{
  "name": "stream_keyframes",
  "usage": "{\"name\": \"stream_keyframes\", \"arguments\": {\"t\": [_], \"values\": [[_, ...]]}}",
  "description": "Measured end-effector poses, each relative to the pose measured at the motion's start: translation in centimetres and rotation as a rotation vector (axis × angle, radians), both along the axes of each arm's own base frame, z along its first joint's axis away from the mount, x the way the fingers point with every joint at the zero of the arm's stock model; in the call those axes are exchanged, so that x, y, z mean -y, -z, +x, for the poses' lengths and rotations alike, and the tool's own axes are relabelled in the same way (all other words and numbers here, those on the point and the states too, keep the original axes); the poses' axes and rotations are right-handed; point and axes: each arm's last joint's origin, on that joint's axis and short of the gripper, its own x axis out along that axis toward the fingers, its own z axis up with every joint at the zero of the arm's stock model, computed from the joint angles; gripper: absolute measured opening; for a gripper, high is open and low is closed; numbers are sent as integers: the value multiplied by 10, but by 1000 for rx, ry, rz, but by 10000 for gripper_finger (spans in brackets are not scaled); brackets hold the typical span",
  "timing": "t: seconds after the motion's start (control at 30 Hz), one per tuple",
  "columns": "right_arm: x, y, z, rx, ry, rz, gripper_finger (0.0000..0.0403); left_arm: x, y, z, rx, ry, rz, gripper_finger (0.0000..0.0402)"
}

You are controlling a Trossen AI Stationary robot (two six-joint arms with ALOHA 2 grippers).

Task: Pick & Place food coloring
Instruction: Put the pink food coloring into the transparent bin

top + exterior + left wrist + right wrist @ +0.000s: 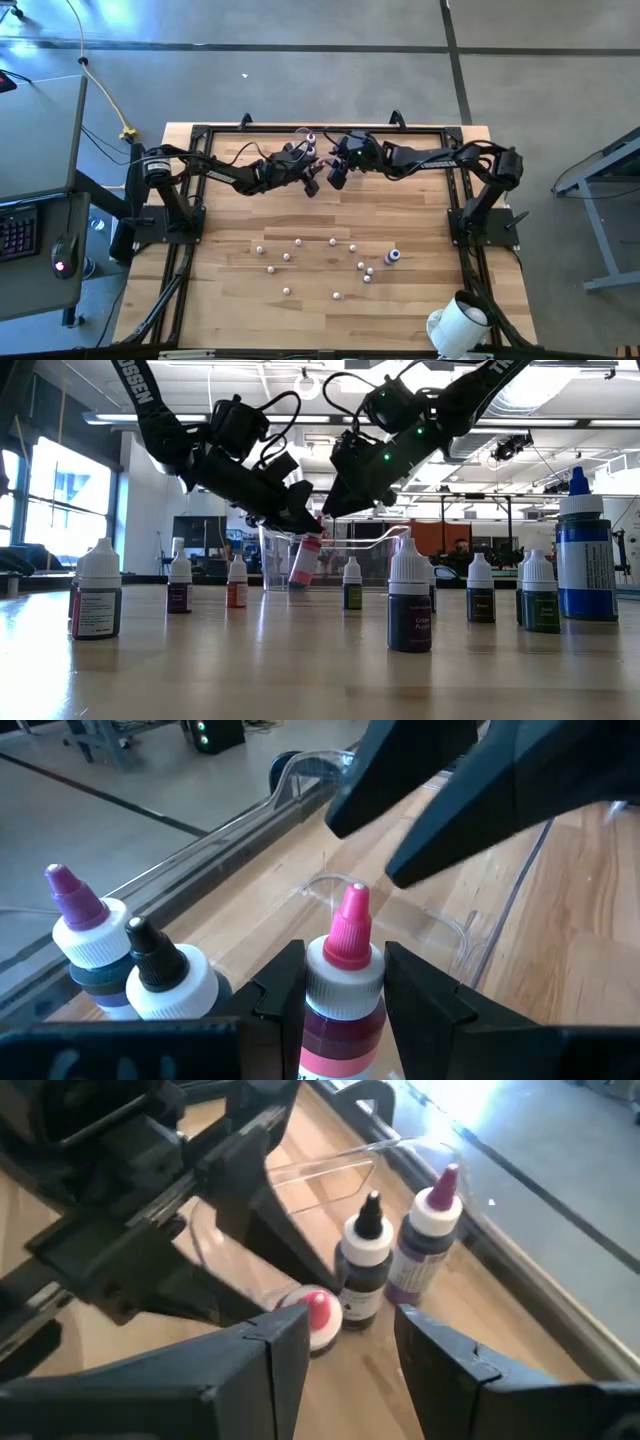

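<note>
left arm: reached from table's left edge toward far middle, forearm angled down
left gripper (345, 995): clamped on small bottle with pink pointed cap and red-pink body (343, 985), gripped just under white collar; bottle tilted, held above the wood
right arm: reached in from right edge, wrist bent down, met left arm at far middle
right gripper (350, 1340): fingers spread, nothing between them, hovered just beside held bottle
clear plastic tub (335, 560): far middle of table, right behind both grippers
in tub: black-tipped white-capped bottle (362, 1270) and purple-tipped bottle (425, 1245), upright, touching
other food coloring: tiny white-capped bottles (330, 262) scattered upright on light wooden table (230, 230), near half, well apart from grippers
tall blue bottle with blue tip (585, 550): near right side
big white cylinder (458, 322): near right corner
</note>
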Motion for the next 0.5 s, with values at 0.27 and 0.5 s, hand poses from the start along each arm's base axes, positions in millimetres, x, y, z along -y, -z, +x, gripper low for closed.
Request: {"name": "stream_keyframes", "arguments": {"t": [0.27,0.5], "values": [[1,1,-1,-25,49,-22,141,0,-1,0,12,7,2,106],[1,1,-2,-26,55,-16,141,1,-7,3,79,61,8,106]]}}
